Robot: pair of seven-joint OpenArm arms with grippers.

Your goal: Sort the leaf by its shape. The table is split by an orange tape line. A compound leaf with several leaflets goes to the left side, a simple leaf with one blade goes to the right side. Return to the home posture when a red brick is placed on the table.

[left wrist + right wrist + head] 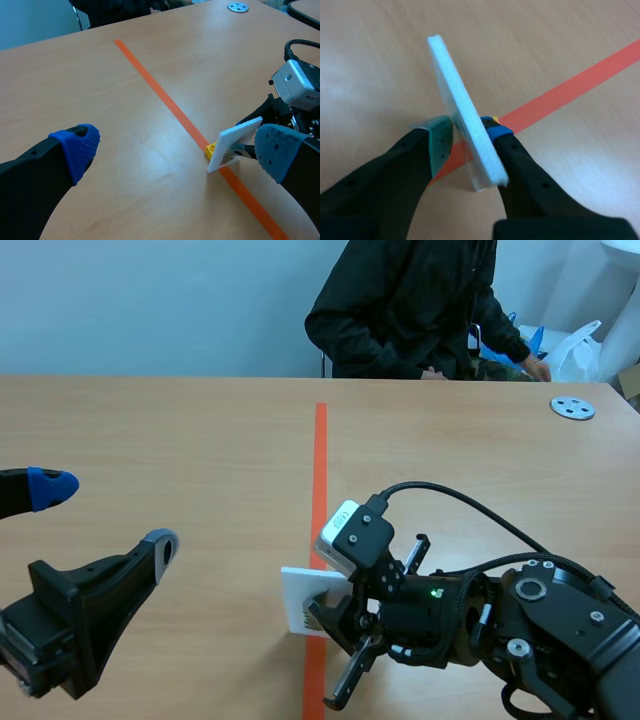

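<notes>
The right gripper (470, 137) is clamped on a thin, flat white leaf card (455, 85), which tilts on a small yellow base (211, 148) on the orange tape line (320, 460). Beside it, the left gripper (175, 147) hangs with its fingers wide apart over the smooth wooden table (200, 430). Far ahead lies a round grey disc (572, 407), and a person in black (410, 310) sits past the far edge.

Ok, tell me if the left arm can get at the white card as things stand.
Probably yes: bare table lies between the open left tool and the white card. The right tool clamps it, though, so only part of it is free.
</notes>
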